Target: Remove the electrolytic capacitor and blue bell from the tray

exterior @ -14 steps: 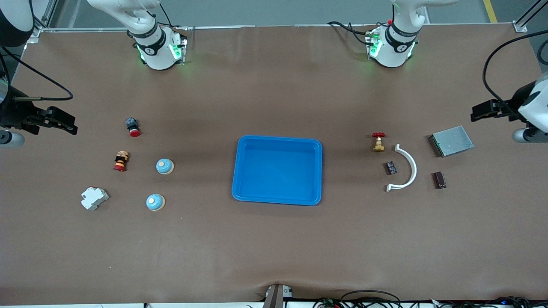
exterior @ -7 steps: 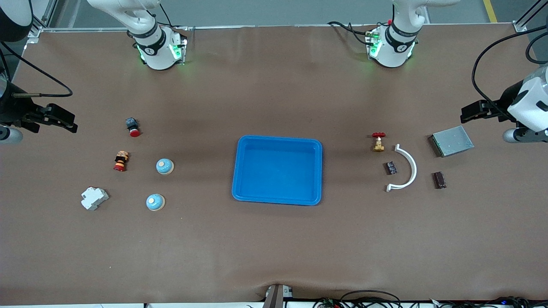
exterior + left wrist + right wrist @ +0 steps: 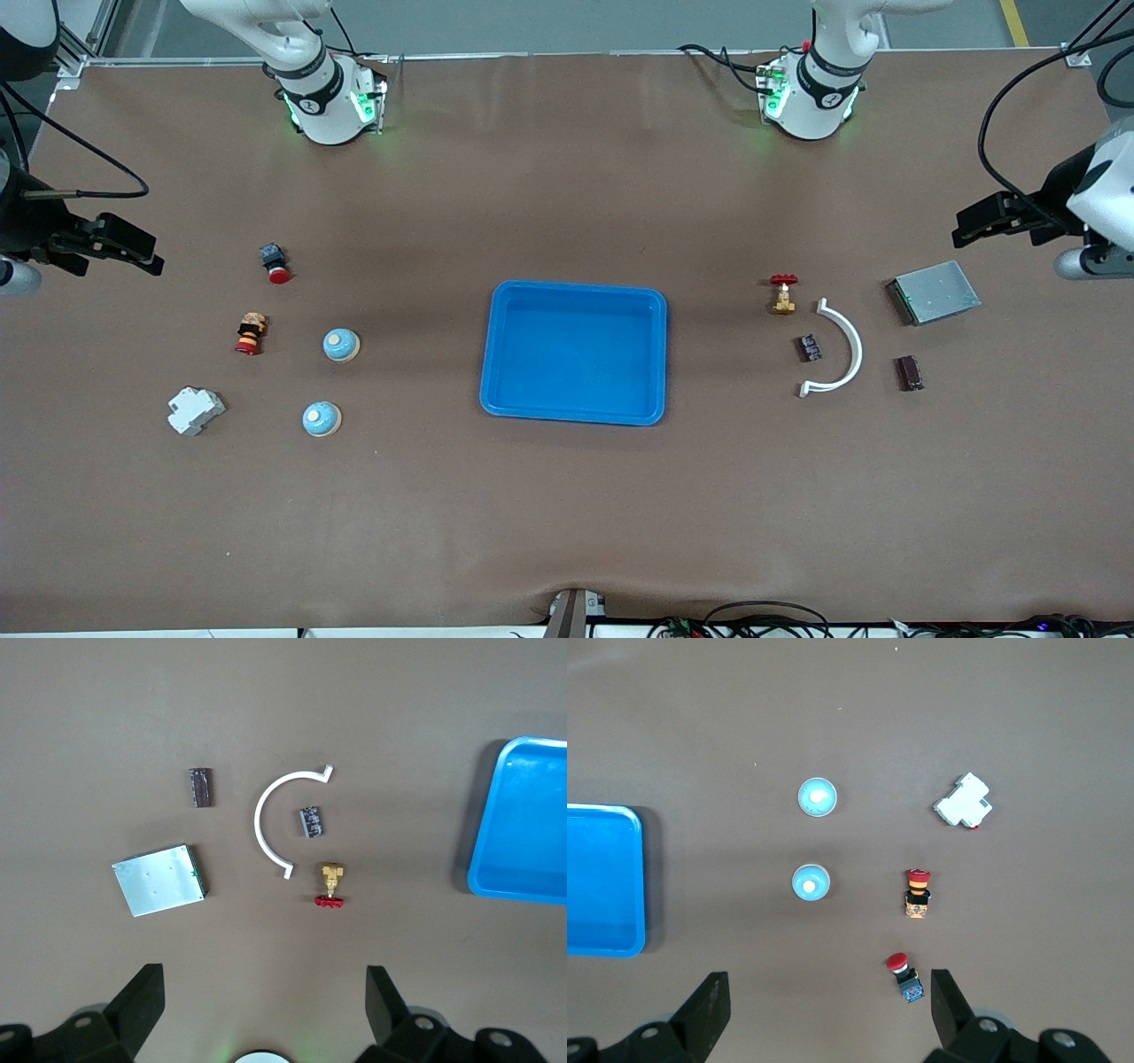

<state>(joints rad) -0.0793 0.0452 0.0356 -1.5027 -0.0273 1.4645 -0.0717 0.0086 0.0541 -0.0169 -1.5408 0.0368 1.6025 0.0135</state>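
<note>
Two light-blue dome bells (image 3: 340,344) (image 3: 321,418) stand toward the right arm's end of the table, and both bells (image 3: 810,882) (image 3: 817,796) show in the right wrist view. Two small dark parts (image 3: 808,347) (image 3: 909,372) lie toward the left arm's end; I cannot tell which is the capacitor. The left wrist view shows the same dark parts (image 3: 311,821) (image 3: 202,787). My left gripper (image 3: 970,226) (image 3: 264,983) hangs open and empty over bare table beside the metal box. My right gripper (image 3: 146,252) (image 3: 828,988) hangs open and empty over bare table near a red push button (image 3: 904,975).
A blue tray (image 3: 496,354) sits mid-table. Near the dark parts lie a white curved piece (image 3: 850,341), a brass valve with a red handle (image 3: 783,294) and a grey metal box (image 3: 935,291). Near the bells lie a white breaker (image 3: 195,411) and two push buttons (image 3: 275,263) (image 3: 251,333).
The left gripper has shifted a little toward the table's middle and toward its base. The right gripper has barely moved. Nothing on the table has moved.
</note>
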